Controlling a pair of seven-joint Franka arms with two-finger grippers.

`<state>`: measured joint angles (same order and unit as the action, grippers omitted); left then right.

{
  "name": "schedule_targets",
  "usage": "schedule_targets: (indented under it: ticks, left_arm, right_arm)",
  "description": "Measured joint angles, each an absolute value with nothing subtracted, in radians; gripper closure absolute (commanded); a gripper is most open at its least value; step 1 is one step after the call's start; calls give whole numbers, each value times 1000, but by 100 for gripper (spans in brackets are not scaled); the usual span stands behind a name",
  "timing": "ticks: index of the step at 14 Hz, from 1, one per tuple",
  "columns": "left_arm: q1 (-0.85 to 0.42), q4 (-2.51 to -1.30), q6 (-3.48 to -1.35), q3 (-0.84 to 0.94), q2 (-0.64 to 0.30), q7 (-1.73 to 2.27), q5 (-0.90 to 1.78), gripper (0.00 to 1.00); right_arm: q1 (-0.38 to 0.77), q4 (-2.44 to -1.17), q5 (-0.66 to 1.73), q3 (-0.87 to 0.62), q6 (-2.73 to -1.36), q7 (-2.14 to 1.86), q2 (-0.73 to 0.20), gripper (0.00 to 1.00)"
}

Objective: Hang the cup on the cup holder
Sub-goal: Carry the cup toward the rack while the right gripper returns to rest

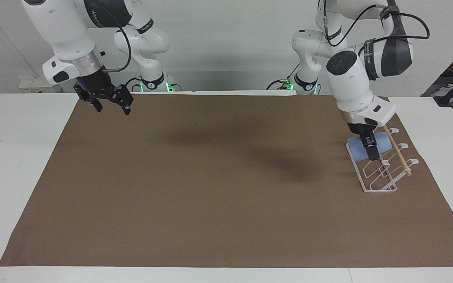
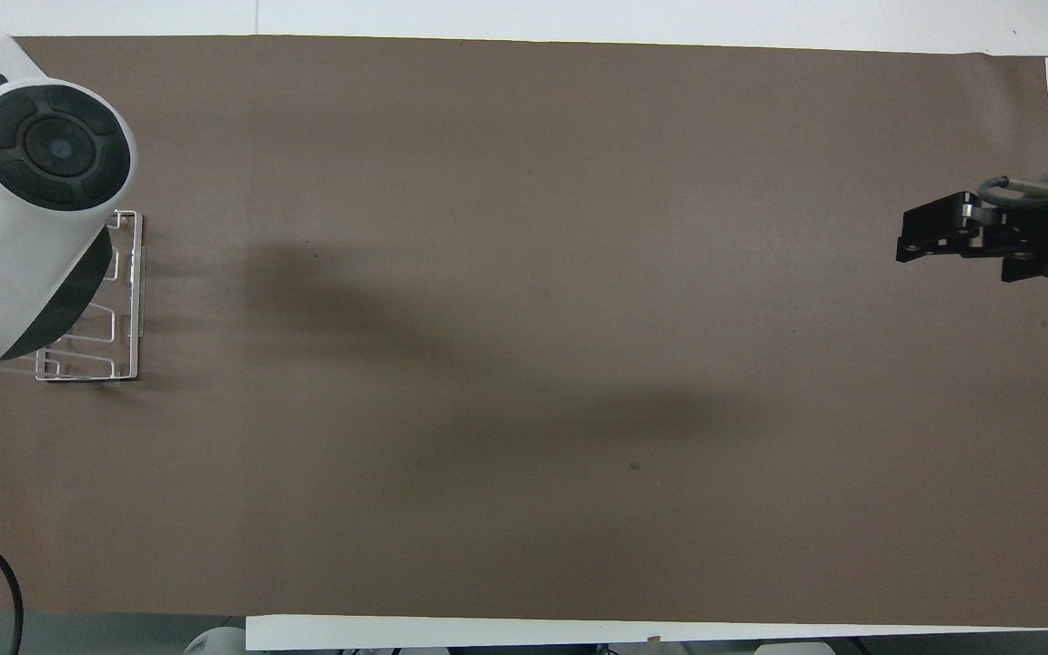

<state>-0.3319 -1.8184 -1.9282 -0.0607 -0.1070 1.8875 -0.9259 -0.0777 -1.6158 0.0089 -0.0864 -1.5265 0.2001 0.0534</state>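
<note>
The light blue cup (image 1: 356, 151) is held in the air over the white wire cup holder (image 1: 380, 180). My left gripper (image 1: 370, 146) points down over the cup holder and is shut on the cup. In the overhead view the left arm hides the cup and much of the cup holder (image 2: 135, 291). My right gripper (image 1: 110, 103) is open and empty, raised over the mat's corner at the right arm's end; it also shows in the overhead view (image 2: 908, 244).
A brown mat (image 1: 210, 188) covers most of the white table (image 1: 18, 157). The cup holder stands at the left arm's end of the mat.
</note>
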Motion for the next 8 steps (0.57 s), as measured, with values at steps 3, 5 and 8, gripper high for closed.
schedule_targets:
  ticks: [3, 5, 8]
  left_arm:
    - [-277, -1825, -1929, -61, -164, 1887, -1218, 71]
    - [-284, -1837, -1922, -58, -195, 1887, -1262, 71]
    - [-303, -1892, -1899, -52, -209, 1888, -1272, 71]
  right_arm:
    - [-127, -1531, 1, -85, -1424, 128, 49, 1]
    - [-128, -1536, 0, -87, -1419, 107, 35, 1]
    - [-127, -1536, 0, -90, -1408, 67, 16, 1]
